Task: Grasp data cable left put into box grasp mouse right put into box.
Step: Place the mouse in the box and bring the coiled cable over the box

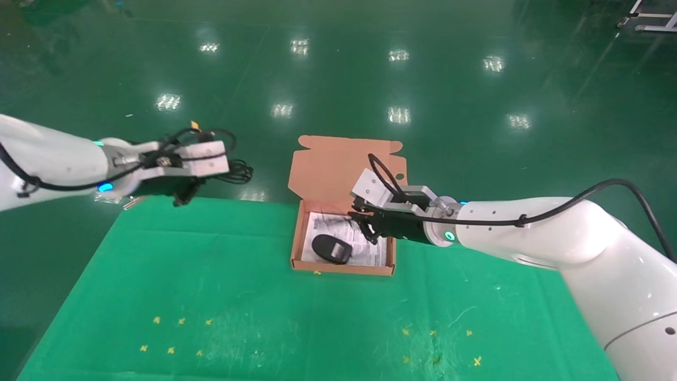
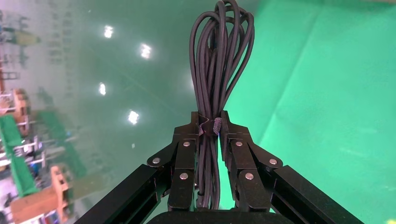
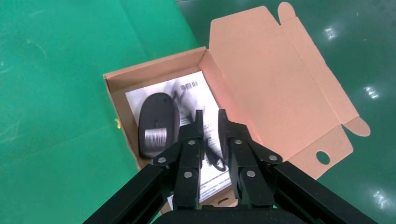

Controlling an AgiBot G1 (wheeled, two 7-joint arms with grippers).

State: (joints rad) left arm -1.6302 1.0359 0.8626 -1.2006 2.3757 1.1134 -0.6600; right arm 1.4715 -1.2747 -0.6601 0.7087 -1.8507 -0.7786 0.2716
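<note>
I see the desk (image 1: 211, 296) covered in green cloth, with the box (image 1: 298, 233) standing at its far edge, near the middle. The lid (image 1: 338, 169) lies folded back, away from me, past the desk edge; one round hole (image 3: 322, 157) pierces its tabbed flap. A white printed leaflet (image 1: 365, 250) forms the box floor.

The mouse (image 1: 331, 248) lies inside the box on the leaflet, toward the left wall, its grey patch (image 3: 155, 137) facing up. Its thin cord (image 3: 212, 156) trails across the leaflet under my right tool; I cannot follow the cord to its plug.

My right tool (image 1: 364, 221) hangs over the right half of the box, well above the leaflet. In the right wrist view its two fingers (image 3: 192, 140) stand a narrow gap apart with nothing clamped between them, so I read it as slightly open and empty, though the cord passes beneath and contact there is hard to judge.

My left tool (image 1: 182, 197) is raised at the far left corner of the desk, well apart from the box. It is closed on the data cable (image 2: 218, 60), pinching the bundle at its tied middle, and the loops stand out beyond the fingertips (image 2: 194, 122). In the head view the loops (image 1: 238, 170) show beside the left wrist.
</note>
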